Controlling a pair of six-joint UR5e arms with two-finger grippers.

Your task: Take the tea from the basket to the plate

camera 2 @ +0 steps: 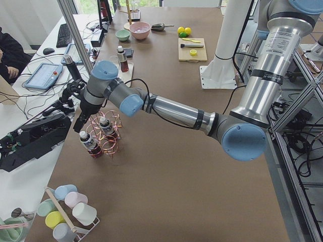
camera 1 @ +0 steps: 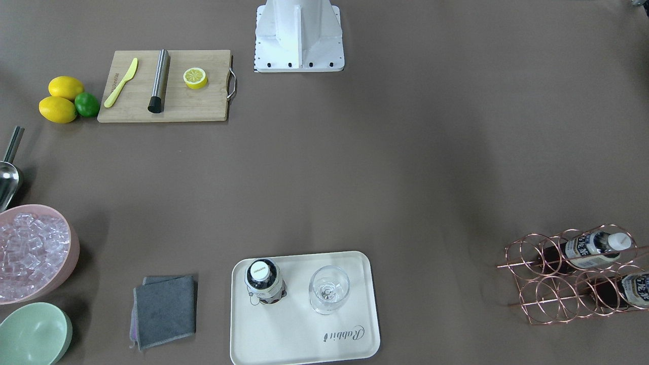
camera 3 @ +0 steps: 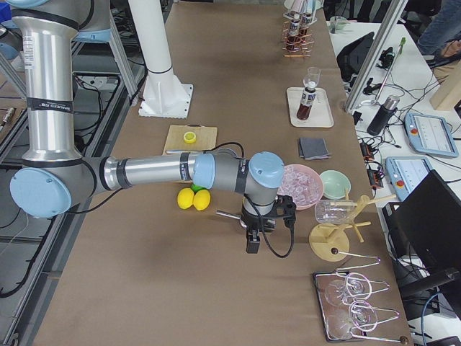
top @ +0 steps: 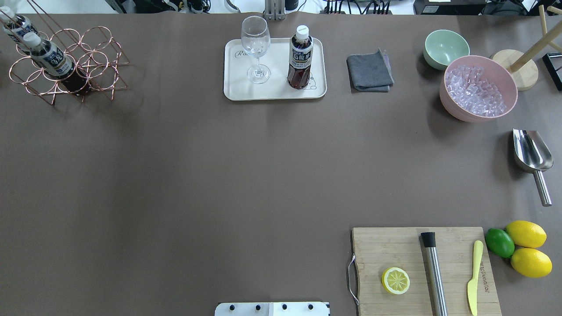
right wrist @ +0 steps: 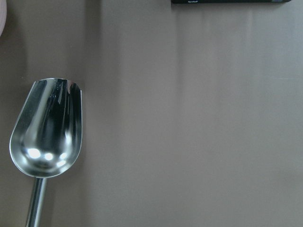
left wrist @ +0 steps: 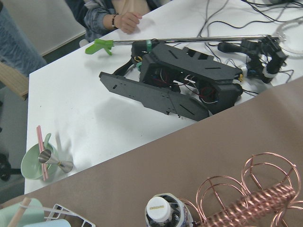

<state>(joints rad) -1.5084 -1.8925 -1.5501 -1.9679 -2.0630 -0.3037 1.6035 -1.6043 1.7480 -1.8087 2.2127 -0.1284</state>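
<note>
One tea [top: 300, 57] stands up straight on the plate [top: 272, 91], at the middle of the far edge of the counter [top: 175, 175]. Its white cap is on. A glass [top: 255, 48] stands on the same plate, beside the tea and not touching it.

The basket [top: 94, 52] sits in the far corner on the robot's left side. Two other bottles [top: 48, 57] lie tilted in its rings (they look just like the tea). Their caps point toward the counter's left end.

The left hand [camera 2: 78, 127] hangs just over the basket at that corner. Only the side view shows it, so I cannot tell if its fingers are apart or together. Its own camera looks down on a bottle cap and the basket's curly handle.

The right hand [camera 3: 253, 245] hangs low over the counter near the right end, close to a shiny scoop [right wrist: 45, 127]. I cannot tell if the fingers of this hand are apart or together either.

A gray cloth [top: 369, 71] lies by the far edge, next to the plate. A green bowl [top: 445, 48] and a pink bowl [top: 452, 109] full of ice sit toward the far right corner.

A board [top: 395, 245] lies at the near edge on the right, with half a lemon on it. Two lemons [top: 527, 235] and a lime [top: 499, 242] sit just beside it.
</note>
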